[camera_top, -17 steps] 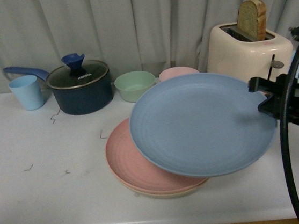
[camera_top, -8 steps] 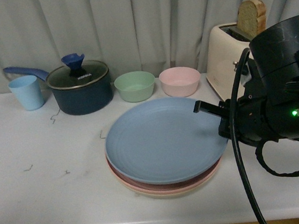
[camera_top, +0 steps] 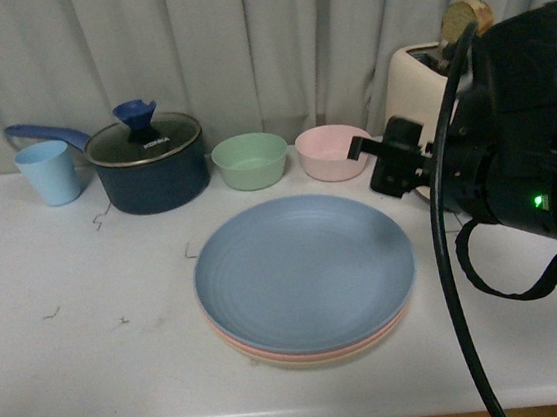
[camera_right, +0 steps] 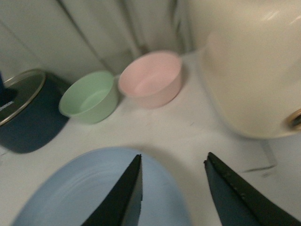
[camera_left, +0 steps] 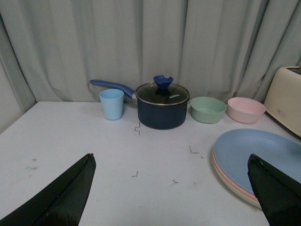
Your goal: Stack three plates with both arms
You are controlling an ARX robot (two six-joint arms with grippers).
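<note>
Three plates lie stacked on the table [camera_top: 67, 384], nearer than the pot [camera_top: 149, 163] and to its right: blue plate [camera_top: 304, 271] on top, pink plate [camera_top: 235, 340] beneath, beige plate [camera_top: 311, 360] lowest. Left gripper [camera_left: 170, 160]: fingers spread, empty, facing the pot. Right gripper [camera_right: 172, 162]: fingers spread, empty, clear of the stack, raised far right of the pot. Green bowl [camera_top: 250, 160] and pink bowl [camera_top: 332, 152] stand in line right of the pot.

Kitchen-like setup: toaster [camera_top: 413, 77], lidded pot [camera_top: 150, 168], green bowl [camera_top: 250, 161] and cup [camera_top: 50, 172] on a white table [camera_top: 96, 370] before curtains [camera_top: 239, 42].
</note>
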